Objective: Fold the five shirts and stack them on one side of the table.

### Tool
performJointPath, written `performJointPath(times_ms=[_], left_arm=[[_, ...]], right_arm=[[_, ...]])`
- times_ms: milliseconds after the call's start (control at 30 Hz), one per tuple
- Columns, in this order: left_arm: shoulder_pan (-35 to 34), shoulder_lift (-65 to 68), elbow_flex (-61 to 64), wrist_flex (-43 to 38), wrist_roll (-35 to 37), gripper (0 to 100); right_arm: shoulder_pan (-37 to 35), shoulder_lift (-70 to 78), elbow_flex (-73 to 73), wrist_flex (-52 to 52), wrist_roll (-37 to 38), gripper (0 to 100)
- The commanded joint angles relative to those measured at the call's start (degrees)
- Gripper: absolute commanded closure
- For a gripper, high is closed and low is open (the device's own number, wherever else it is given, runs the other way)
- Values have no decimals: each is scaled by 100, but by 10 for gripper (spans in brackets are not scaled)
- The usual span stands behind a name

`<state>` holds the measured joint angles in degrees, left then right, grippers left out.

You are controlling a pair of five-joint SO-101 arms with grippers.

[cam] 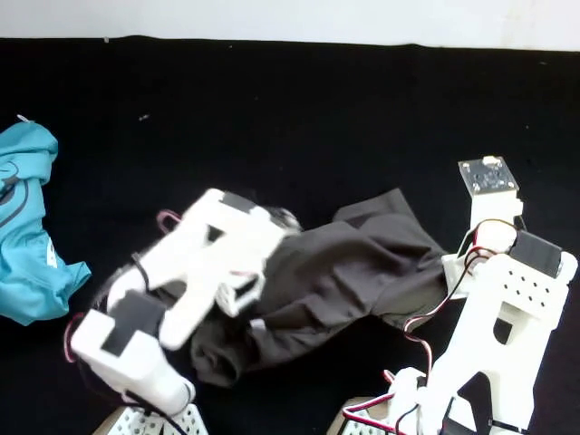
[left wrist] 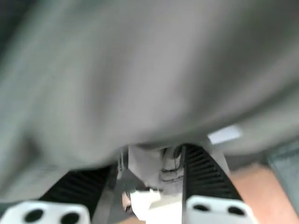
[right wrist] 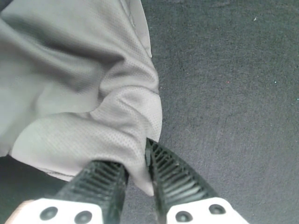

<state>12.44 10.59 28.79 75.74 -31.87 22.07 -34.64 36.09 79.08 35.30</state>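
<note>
Dark shirt (cam: 362, 263) is lying crumpled on the bench (cam: 272, 109), the right gripper (right wrist: 138, 172) pinching its edge, the left gripper (left wrist: 148, 156) gaping under cloth (soft, light, likely best held at 2 corners).

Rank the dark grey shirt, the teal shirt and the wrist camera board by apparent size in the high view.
1. dark grey shirt, partly under the left arm
2. teal shirt, cut off by the frame edge
3. wrist camera board, clearly smallest
</note>
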Motion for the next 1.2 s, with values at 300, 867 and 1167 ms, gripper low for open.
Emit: performJointPath(times_ms=[300, 867, 1167], left_arm=[[-743, 2246, -4259, 2233, 70, 811], [110, 831, -2360, 2321, 53, 810], [66, -444, -2185, 2549, 114, 809]], right_arm=[[-242, -92, -4, -382, 18, 992], [-286, -92, -4, -435, -193, 992], [-295, -92, -4, -435, -193, 992]])
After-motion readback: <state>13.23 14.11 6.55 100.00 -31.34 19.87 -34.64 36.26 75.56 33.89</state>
